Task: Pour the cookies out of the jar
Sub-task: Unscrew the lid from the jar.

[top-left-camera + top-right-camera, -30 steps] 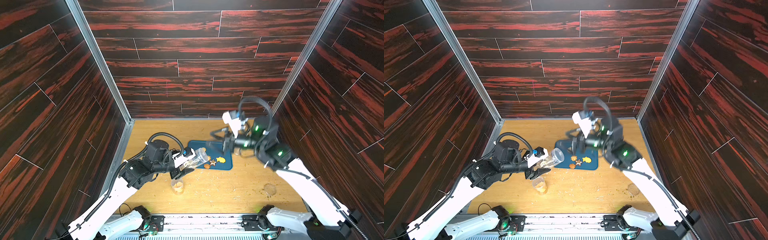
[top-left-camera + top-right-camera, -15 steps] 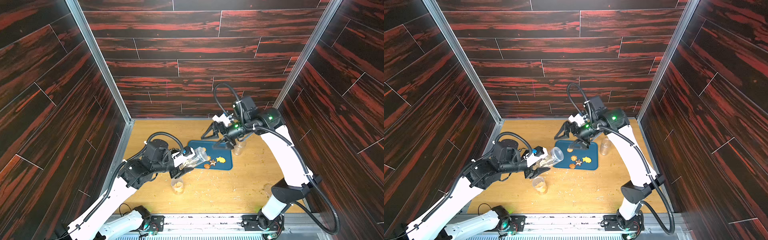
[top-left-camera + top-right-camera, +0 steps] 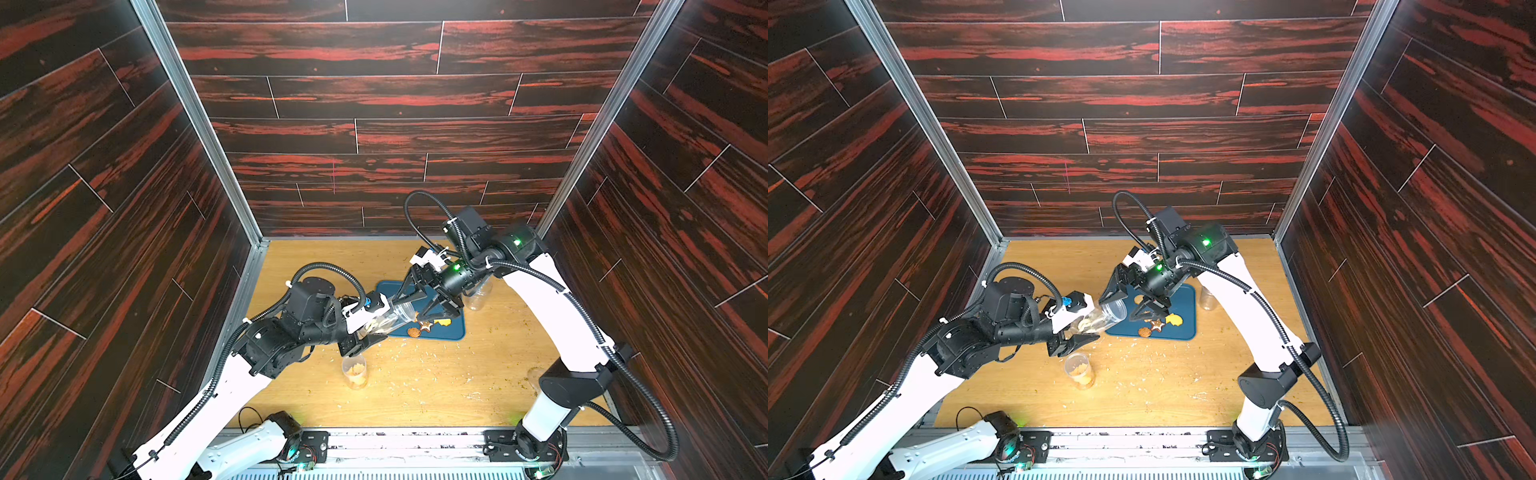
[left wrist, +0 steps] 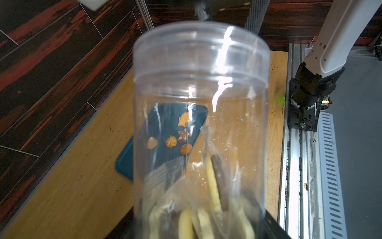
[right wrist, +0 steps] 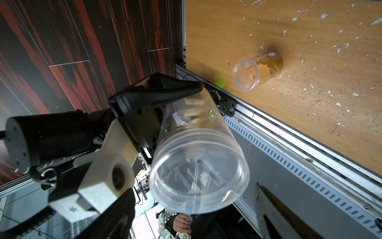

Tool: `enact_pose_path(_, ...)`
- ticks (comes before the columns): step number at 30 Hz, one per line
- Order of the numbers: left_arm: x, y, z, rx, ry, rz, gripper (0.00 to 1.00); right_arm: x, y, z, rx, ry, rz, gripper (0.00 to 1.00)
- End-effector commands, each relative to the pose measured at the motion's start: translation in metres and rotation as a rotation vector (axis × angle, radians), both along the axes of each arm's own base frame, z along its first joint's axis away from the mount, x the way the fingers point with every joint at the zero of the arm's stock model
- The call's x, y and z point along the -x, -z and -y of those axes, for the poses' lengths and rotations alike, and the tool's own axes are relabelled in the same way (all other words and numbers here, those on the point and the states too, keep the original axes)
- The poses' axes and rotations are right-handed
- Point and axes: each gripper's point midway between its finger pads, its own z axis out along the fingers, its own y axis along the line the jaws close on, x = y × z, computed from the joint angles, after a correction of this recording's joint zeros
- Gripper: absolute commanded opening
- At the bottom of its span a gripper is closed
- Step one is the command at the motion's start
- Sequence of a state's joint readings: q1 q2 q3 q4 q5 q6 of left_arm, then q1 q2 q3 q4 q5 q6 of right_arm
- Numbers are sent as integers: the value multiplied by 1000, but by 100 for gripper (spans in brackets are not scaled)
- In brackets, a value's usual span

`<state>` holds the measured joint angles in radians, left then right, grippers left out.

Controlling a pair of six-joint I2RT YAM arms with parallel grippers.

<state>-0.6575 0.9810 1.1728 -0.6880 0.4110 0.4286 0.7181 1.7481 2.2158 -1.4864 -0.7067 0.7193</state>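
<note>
The clear jar lies tilted on its side, mouth toward the blue tray. My left gripper is shut on the jar's base end. Pale yellow and brown cookies sit in a crumpled clear bag at the jar's bottom. Several more cookies lie on the tray. My right gripper is open, its two fingers straddling the jar's mouth without touching it.
A small clear jar with cookie bits stands on the wooden table in front of the left gripper. Another clear jar stands behind the right arm. Pale crumbs are scattered across the table. Dark walls close in three sides.
The right arm has swung toward the left and lowered its open gripper to the jar's mouth, jaws narrowing slightly. The left arm and jar have stayed still.
</note>
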Motion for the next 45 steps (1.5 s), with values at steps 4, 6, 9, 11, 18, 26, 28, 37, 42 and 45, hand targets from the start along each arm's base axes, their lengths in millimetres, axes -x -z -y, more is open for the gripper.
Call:
enact_pose_path(4, 5, -13, 1, 18, 18, 16, 37, 0, 11, -7, 18, -13, -45, 91)
enact_pose_path(6, 5, -13, 1, 18, 19, 16, 37, 0, 13, -8, 17, -16, -47, 88)
enact_pose_path(9, 6, -12, 0, 15, 20, 13, 37, -1, 14, -9, 13, -17, -46, 83)
enact_pose_path(11, 7, -11, 0, 13, 22, 11, 37, -1, 13, -10, 11, -19, -46, 81)
enact_pose_path(18, 8, -10, 0, 13, 26, 5, 37, -6, 14, -11, 13, -14, -32, 83)
enact_pose_path(26, 10, -8, -2, 4, 28, 2, 37, -10, 14, -11, 20, -9, -22, 87)
enact_pose_path(28, 10, -8, -2, 2, 27, 4, 37, -10, 13, -11, 17, -9, -22, 86)
enact_pose_path(37, 10, -8, -2, -2, 30, 8, 37, -11, 9, -13, -3, -9, -27, 78)
enact_pose_path(42, 10, -8, -2, -1, 29, 7, 37, -8, 10, -13, -12, -18, -36, 74)
enact_pose_path(45, 10, -8, -2, -1, 28, 5, 37, -6, 13, -13, -18, -30, -34, 73)
